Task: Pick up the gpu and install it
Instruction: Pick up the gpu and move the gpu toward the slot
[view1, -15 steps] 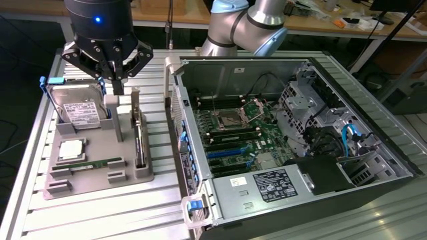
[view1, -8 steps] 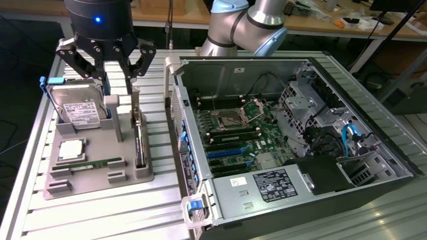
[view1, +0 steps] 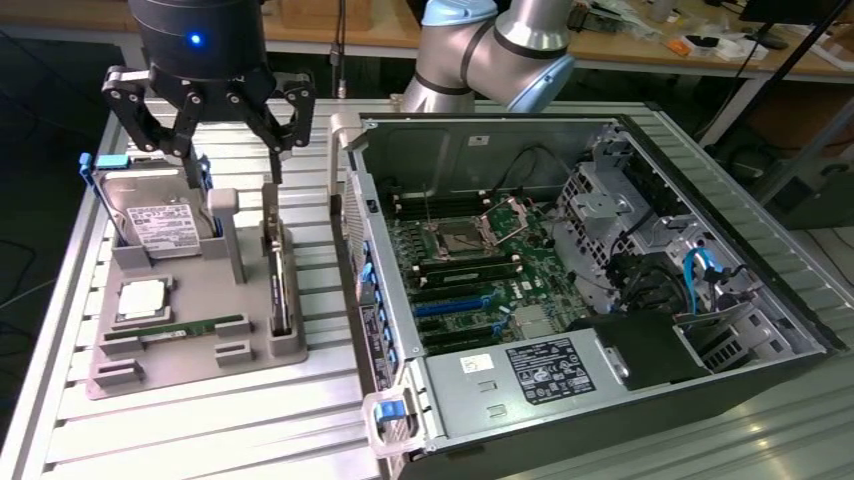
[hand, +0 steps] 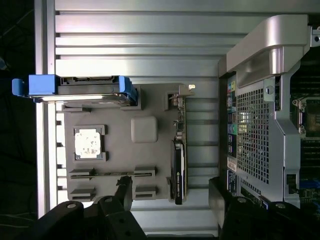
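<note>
**Exterior view**
- Item: gpu. It is standing on its long edge in a slot along the exterior view's right side of the grey holder tray. Its long axis is running from the far end of the tray toward the near end, roughly parallel to the side wall of the open computer case just beside it. The black face is standing vertical, and the metal bracket end is pointing toward the far side.
- Item: gripper. It is hanging high above the tray with its fingers spread wide, released and gripping nothing. The fingertips are hovering well above the gpu, touching nothing.
- Other tray contents: hard drive, processor chip and memory stick.
- Support: slatted metal table.

**Wrist view**
- The gpu is showing edge-on as a thin dark strip, its long axis lying parallel to the case wall.
- The gripper is standing wide open. Its dark fingers are sitting on either side of the card's line, well apart from it and clasping nothing.
- The hard drive is resting in a blue carrier.
</note>
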